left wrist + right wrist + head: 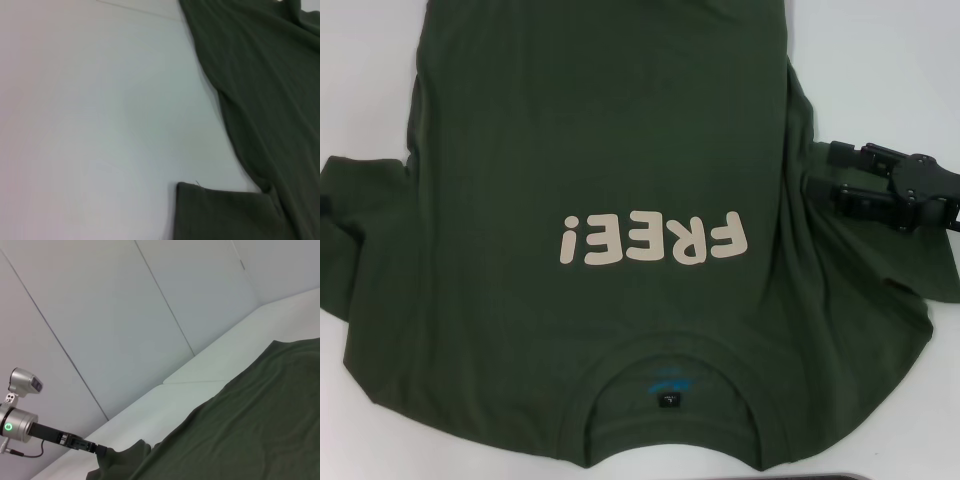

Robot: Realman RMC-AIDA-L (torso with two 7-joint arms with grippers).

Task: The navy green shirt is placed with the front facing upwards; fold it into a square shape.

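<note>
Olive-green cotton, the navy green shirt (620, 200), is lying flat across the white tabletop (890, 60). My right gripper (835, 175) is hovering, fingers parted and empty, at centre-right over the sleeve; next I'm pinching it for the first fold.

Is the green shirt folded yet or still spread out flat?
Mostly spread: the navy green shirt lies front up, lettering showing, both sleeves out. The right pincer sits at its sleeve.

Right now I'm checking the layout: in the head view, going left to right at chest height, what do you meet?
Left tool's tip → shirt's left sleeve → "FREE!" lettering → right sleeve → right tool.
</note>
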